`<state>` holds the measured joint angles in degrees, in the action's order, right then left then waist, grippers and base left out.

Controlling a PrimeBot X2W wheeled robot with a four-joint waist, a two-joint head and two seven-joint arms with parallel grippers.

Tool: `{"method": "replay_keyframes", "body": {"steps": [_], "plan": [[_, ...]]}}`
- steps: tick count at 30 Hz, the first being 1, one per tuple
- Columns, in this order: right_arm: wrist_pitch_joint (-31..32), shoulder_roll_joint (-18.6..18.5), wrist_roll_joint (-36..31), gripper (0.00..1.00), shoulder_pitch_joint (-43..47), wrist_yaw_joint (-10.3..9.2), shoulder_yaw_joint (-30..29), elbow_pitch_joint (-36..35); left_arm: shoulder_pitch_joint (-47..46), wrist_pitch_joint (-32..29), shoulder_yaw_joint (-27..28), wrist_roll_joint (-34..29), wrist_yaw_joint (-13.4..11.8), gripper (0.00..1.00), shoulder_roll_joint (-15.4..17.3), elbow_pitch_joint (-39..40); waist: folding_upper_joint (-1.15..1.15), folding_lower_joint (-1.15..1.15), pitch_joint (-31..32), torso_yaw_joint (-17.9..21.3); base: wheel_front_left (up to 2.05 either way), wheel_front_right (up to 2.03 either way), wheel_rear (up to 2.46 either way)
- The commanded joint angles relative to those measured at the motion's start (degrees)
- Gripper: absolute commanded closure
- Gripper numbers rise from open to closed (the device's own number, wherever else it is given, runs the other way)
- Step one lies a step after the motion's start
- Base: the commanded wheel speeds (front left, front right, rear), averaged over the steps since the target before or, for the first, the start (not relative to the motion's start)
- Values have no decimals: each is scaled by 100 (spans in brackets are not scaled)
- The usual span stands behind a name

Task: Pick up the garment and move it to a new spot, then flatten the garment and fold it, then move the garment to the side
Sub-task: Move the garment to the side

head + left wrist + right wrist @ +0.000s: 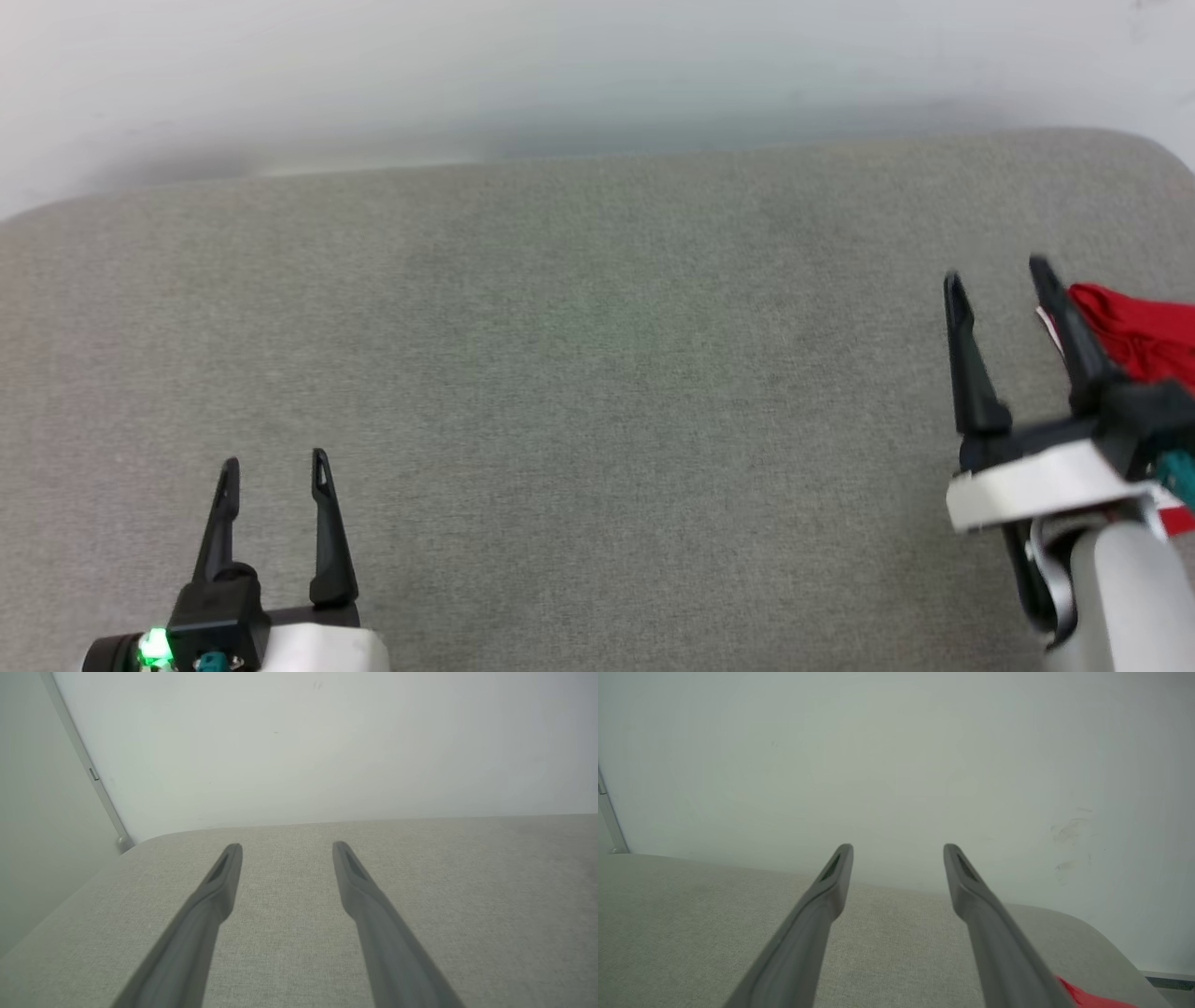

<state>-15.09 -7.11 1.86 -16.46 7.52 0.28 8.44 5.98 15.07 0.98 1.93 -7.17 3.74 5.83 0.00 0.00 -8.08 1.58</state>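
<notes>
Though cut off by the right edge of the head view, unmistakably bright red: the garment [1134, 336], bunched in soft rumpled folds on the grey fabric-covered table [597, 373], near its right rounded corner. Not spread flat. Sleeves and collar too hidden to tell apart. Thin sliver of white along its left border, just behind the outer finger of the right end effector [995, 271]. More red with a strip of white peeking out lower down, beneath the pale wrist [1046, 490] of that arm.

Right end effector with fingers parted and gripping nothing, tips pointing up the head view and tilted slightly leftward. Outer finger overlapping the garment's edge in that view; cannot tell whether touching.

Seen from the right wrist view: right end effector [897, 846] equally spread over bare table [691, 905], a small wedge of red garment [1083, 996] at the bottom edge, just right of the right-hand finger, and a pale wall [896, 742] beyond.

Left end effector [275, 458] low at the lower left of the head view, well apart from the garment, fingers likewise parted and holding nothing. Green light [154, 647] glowing at its base.

Seen from the left wrist view: left end effector [286, 845] open-fingered above plain grey table [467, 882], with a rounded far corner at left and the pale wall [327, 742] behind.
</notes>
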Motion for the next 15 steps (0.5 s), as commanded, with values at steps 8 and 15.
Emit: {"method": "replay_keyframes", "body": {"steps": [8, 15], "plan": [[-7, 304, 168, 0, 1384, -6, -186, -411, 274, 13, -58, 4, 117, 0, -17, -110, 0, 0, 395, -204, 0, 0, 0], [-7, 419, 228, 0, 2117, -6, -379, -774, 459, 13, -95, -31, 226, 0, -22, -133, 0, 0, 570, -194, 0, 0, 0]]}}
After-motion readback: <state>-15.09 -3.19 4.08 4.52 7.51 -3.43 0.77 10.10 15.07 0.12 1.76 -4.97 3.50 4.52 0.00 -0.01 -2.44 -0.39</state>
